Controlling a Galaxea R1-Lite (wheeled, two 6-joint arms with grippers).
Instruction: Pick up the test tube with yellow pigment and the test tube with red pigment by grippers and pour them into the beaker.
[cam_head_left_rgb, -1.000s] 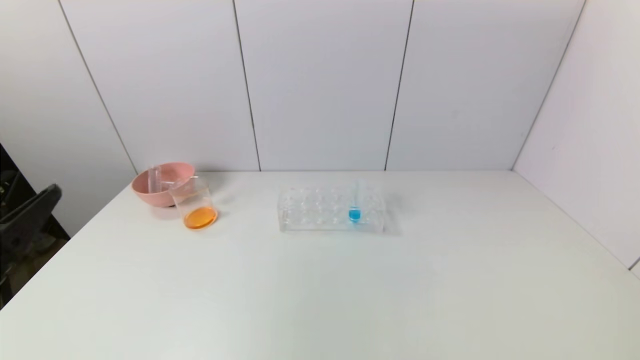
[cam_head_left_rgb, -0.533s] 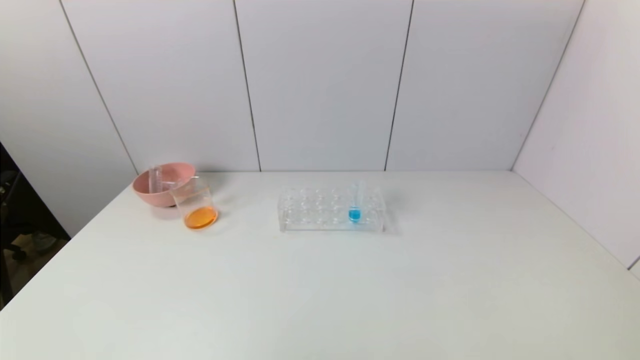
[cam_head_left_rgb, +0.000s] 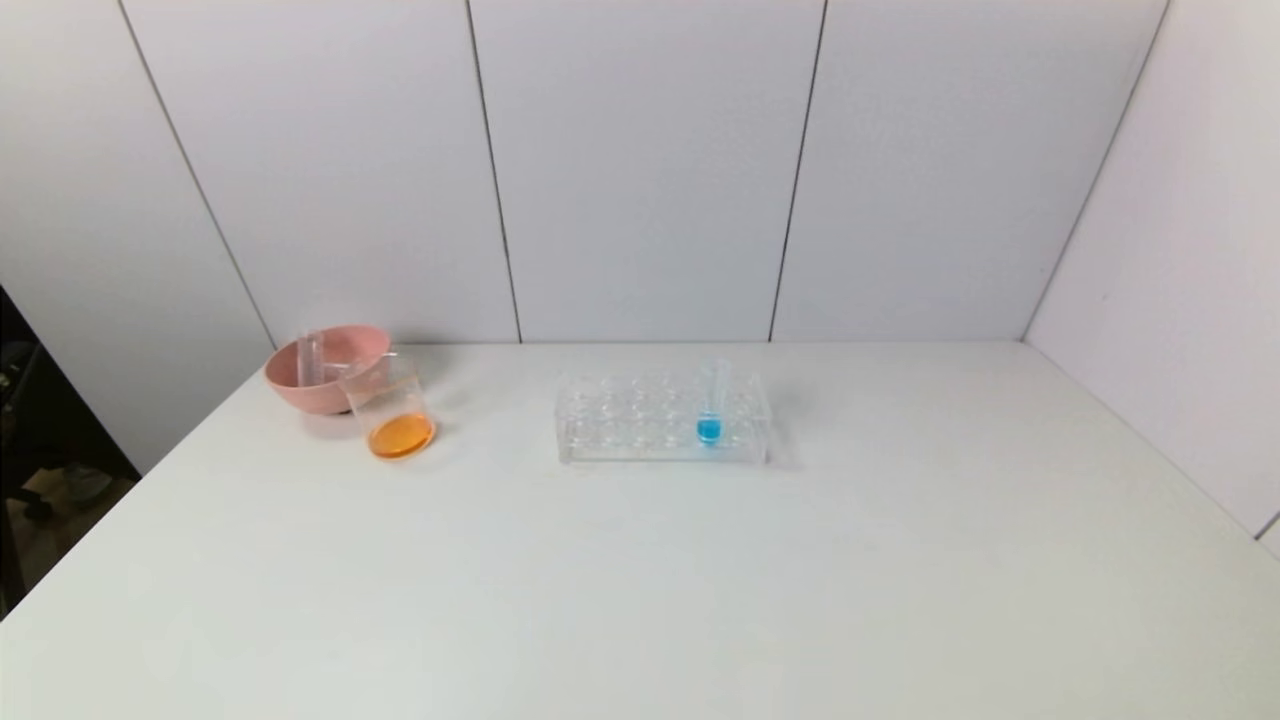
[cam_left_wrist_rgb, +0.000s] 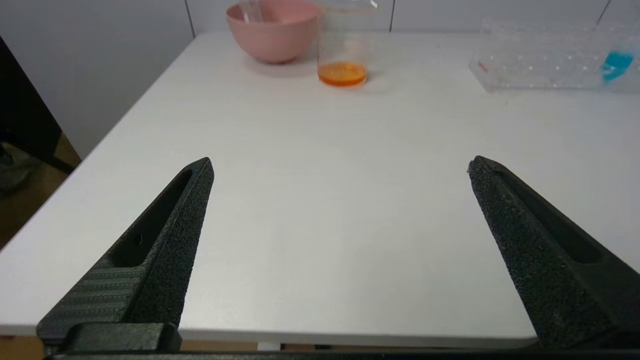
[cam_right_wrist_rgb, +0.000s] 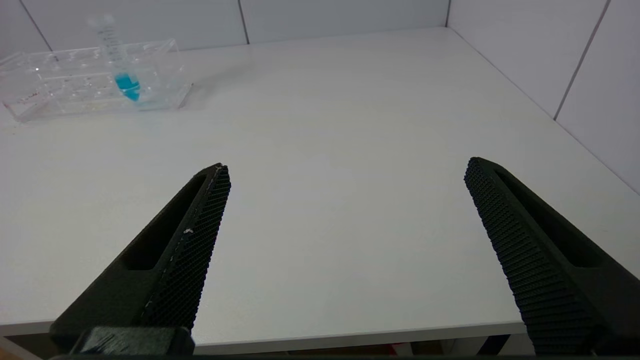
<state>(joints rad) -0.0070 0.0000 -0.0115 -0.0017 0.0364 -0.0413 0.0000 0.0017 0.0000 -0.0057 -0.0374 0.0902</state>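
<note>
A second ago a black arm part showed at the head view's left edge, and it has since dropped out of sight; nothing on the table has shifted. The beaker (cam_head_left_rgb: 390, 415) stands at about ten o'clock on the table (cam_head_left_rgb: 640, 580), an orange pool in its bottom, touching or just in front of the pink bowl (cam_head_left_rgb: 322, 378); two clear tubes (cam_head_left_rgb: 310, 358) lean inside that bowl, and they look empty, so I judge them the yellow and red ones already poured, though I cannot tell which is which; the rack (cam_head_left_rgb: 662, 418) sits near twelve o'clock, holding only the blue tube (cam_head_left_rgb: 711, 405). The left gripper (cam_left_wrist_rgb: 340, 165) hangs at the table's near edge around seven o'clock, jaws spread wide and holding nothing; the right gripper (cam_right_wrist_rgb: 345, 167) does likewise around five o'clock, jaws apart and empty. The task reads as finished; the step in hand seems to be parking; doing it well means keeping both arms low and clear of the glassware.
</note>
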